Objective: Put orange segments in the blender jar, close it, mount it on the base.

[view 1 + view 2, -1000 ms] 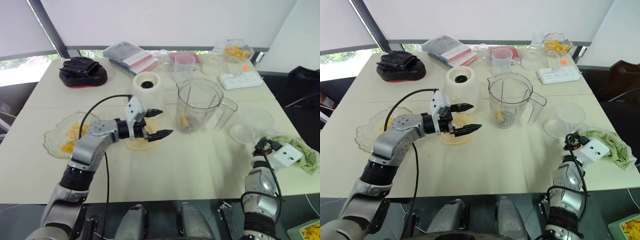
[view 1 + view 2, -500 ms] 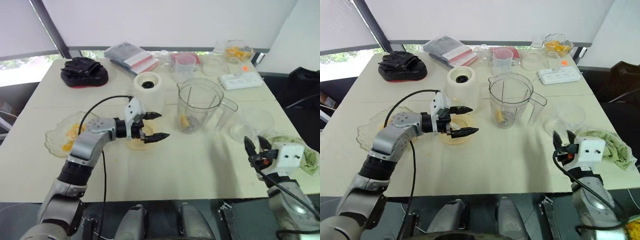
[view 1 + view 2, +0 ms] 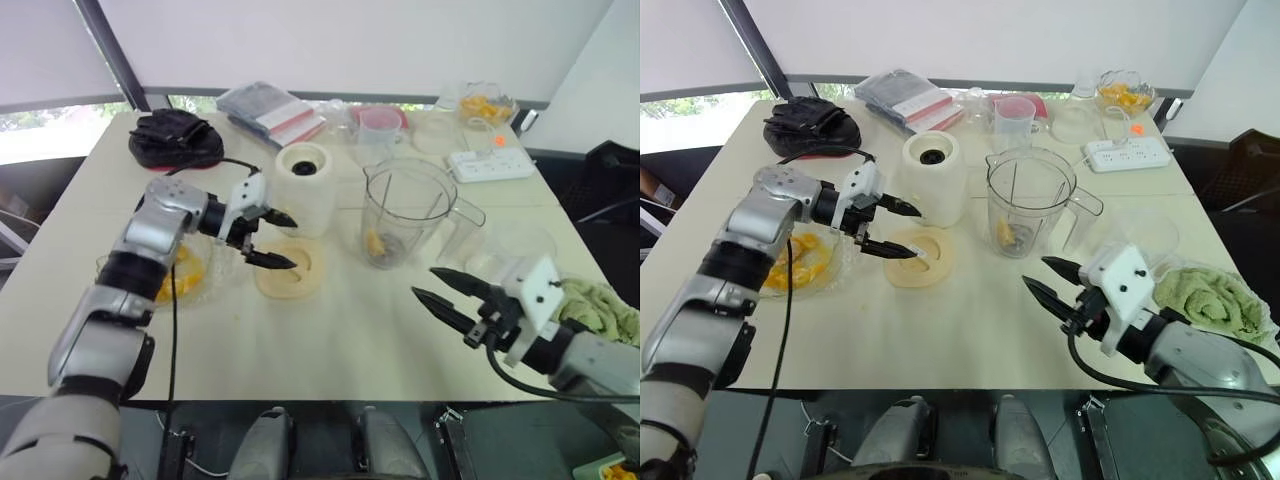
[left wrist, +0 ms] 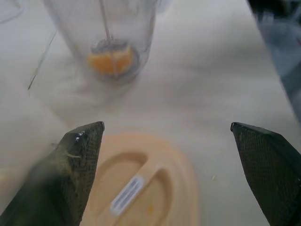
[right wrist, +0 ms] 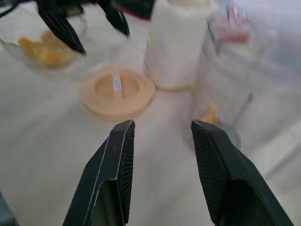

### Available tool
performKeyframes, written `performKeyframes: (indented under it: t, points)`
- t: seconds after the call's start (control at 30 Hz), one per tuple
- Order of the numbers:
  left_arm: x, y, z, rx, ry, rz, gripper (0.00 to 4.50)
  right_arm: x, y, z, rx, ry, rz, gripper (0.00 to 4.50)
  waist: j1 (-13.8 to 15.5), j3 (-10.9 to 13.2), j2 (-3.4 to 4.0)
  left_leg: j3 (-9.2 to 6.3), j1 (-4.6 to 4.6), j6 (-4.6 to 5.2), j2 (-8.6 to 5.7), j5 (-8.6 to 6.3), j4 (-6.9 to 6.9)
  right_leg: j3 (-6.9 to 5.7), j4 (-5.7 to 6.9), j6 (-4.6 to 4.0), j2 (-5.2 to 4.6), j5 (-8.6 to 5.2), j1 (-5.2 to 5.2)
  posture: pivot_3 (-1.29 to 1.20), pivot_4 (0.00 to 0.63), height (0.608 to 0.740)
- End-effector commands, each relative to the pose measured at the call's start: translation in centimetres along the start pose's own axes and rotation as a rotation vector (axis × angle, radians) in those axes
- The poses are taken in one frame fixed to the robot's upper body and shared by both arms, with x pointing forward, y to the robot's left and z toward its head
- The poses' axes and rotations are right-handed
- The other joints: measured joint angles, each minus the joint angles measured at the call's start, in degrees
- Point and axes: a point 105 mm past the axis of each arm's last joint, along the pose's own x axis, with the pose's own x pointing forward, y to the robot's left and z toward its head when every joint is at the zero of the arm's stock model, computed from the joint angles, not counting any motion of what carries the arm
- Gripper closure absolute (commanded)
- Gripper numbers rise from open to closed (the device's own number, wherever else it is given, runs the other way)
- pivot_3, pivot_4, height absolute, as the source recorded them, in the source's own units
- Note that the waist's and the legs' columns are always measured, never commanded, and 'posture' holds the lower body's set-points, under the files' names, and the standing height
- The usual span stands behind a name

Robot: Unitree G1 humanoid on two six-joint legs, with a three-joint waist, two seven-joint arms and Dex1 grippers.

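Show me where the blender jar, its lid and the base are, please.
blender jar point(image 3: 415, 215): left eye view, on its clear side wall.
lid point(image 3: 293, 273): left eye view, on its peach top face.
base point(image 3: 935, 195): right eye view, on its white side.

Right tool point(image 5: 162, 126) fingers apart; peach lid point(image 5: 116, 92) just beside white base point(image 5: 176, 42); orange segment point(image 5: 209, 114) in blurred jar point(image 5: 230, 70)

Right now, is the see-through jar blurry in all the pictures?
No: in the right wrist view the blender jar is smeared, though the lid is clearer; in the left wrist view the jar is only a little soft, and the orange segment inside it can still be made out; in the left eye view it looks crisp.
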Motion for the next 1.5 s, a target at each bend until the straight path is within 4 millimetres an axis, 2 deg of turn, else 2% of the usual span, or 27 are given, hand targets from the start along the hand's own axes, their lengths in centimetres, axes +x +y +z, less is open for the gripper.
performKeyframes:
  t: [0.03,0.2,0.4,0.7,0.8,1.3,1.5]
  points:
    - [-0.5,0.6,-1.0,0.07,0.102,-0.056,0.0,1.1,0.5,1.1,-0.02,-0.042,0.013,2.55,0.0,0.0,-0.01,0.01,-0.02,0.02,0.0,-0.01,0.0,0.0,0.0,0.0,0.0,0.0,-0.03,0.0,0.15,0.74]
    - [-0.4,1.7,-1.6,0.121,0.232,-0.077,0.0,2.0,0.8,1.8,-0.046,-0.069,0.021,2.55,0.0,0.3,-0.49,-0.02,-0.21,0.09,-0.02,-0.05,-0.01,-0.11,0.0,0.0,-0.02,0.0,-0.22,0.0,0.15,0.74]
    - [0.4,1.8,-2.8,0.196,0.338,-0.083,0.0,2.0,1.2,2.1,-0.048,-0.078,0.008,2.55,-0.1,0.3,-0.55,0.03,-0.23,0.12,-0.05,-0.07,-0.02,-0.1,-0.01,0.02,-0.09,0.0,-0.26,0.0,0.15,0.74]
    - [1.5,3.0,-4.0,0.308,0.466,0.004,0.0,1.7,1.3,1.7,-0.046,-0.051,-0.002,2.55,0.0,0.3,-0.6,0.02,-0.24,0.14,-0.05,-0.08,0.0,-0.09,0.06,0.02,-0.08,0.0,-0.28,0.0,0.15,0.74]
    - [1.9,3.4,-3.8,0.317,0.483,0.028,0.85,1.8,1.1,1.5,-0.052,-0.038,0.013,2.49,0.0,0.4,-0.62,0.03,-0.24,0.14,-0.05,-0.08,0.01,-0.1,0.06,0.02,-0.08,0.0,-0.28,0.0,0.15,0.74]
    - [3.4,3.3,-4.8,0.331,0.629,-0.027,0.85,1.5,-0.5,1.4,-0.089,0.041,0.157,2.49,0.0,0.4,-0.64,0.05,-0.23,0.15,-0.05,-0.08,0.03,-0.11,0.13,0.02,-0.06,0.0,-0.29,0.0,0.15,0.74]
    - [4.5,3.4,-4.6,0.33,0.61,-0.001,0.85,1.6,-0.7,1.6,-0.105,0.047,0.174,2.49,0.1,0.4,-0.64,0.05,-0.23,0.15,-0.05,-0.08,0.03,-0.11,0.14,0.02,-0.07,0.0,-0.29,0.0,0.15,0.74]
